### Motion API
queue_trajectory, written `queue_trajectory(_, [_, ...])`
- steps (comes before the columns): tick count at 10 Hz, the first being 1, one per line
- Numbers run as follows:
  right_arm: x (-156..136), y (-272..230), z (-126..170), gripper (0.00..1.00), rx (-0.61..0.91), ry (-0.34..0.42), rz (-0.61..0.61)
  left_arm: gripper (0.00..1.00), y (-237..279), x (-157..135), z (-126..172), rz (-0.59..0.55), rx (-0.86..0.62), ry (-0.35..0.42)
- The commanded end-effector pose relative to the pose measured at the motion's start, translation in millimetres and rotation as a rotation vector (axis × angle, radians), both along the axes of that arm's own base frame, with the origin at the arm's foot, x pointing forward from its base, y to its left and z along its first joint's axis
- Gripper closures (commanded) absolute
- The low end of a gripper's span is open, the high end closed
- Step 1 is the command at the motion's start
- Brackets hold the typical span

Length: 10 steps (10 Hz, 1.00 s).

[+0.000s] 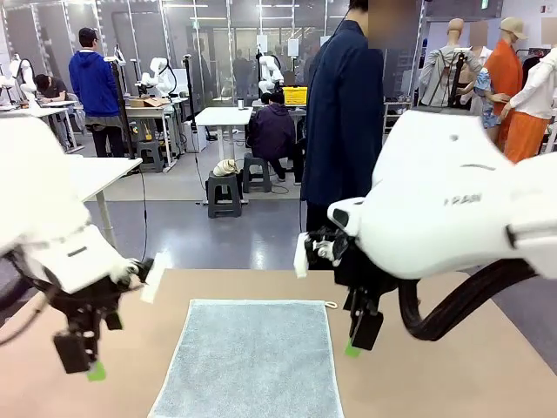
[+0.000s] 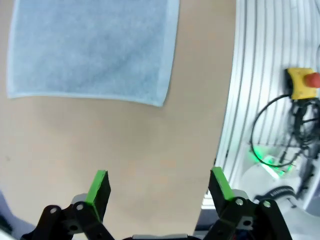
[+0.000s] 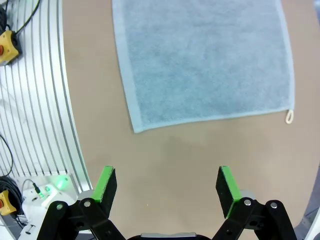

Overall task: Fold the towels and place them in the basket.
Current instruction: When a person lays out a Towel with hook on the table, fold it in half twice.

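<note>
One grey-blue towel [image 1: 251, 359] lies flat and unfolded on the tan table, a small corner loop [image 1: 331, 305] at its far right corner. It also appears in the left wrist view as the towel [image 2: 95, 47] and in the right wrist view as the towel [image 3: 202, 60] with its loop [image 3: 289, 117]. My left gripper [image 1: 83, 361] hangs open above the table to the left of the towel, nothing between its fingers [image 2: 98, 187]. My right gripper [image 1: 361, 335] hangs open just off the towel's right edge, fingers [image 3: 106, 184] bare. The basket is out of view.
A person in a dark coat [image 1: 344, 113] stands at the table's far side. The table's ribbed aluminium edge [image 3: 35, 100] carries yellow emergency-stop boxes [image 2: 300, 82] and cables. Bare tabletop [image 1: 470, 366] lies on both sides of the towel.
</note>
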State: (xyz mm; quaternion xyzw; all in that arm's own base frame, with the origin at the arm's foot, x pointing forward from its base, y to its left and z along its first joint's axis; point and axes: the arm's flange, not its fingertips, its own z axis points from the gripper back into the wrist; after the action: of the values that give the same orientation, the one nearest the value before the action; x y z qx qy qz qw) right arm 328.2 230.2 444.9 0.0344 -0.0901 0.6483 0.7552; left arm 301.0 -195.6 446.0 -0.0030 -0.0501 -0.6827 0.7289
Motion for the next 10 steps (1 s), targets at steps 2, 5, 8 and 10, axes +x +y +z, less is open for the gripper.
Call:
queue_trajectory(2, [8, 26, -43, 0.00, -0.043, 0.032, 0.010, 0.00, -30, 16, -53, -0.009, 0.052, -0.019])
queue_trajectory(5, [13, 42, -90, 0.00, -0.081, 0.099, 0.030, 0.00, -41, 20, -99, -0.037, 0.050, 0.019])
queue_trajectory(8, [9, 46, -117, 0.00, -0.104, 0.128, 0.026, 0.00, -38, 11, -123, -0.052, 0.021, 0.021])
queue_trajectory(10, [3, 46, -124, 0.00, -0.115, 0.150, 0.010, 0.00, -38, 2, -126, -0.065, 0.019, 0.042])
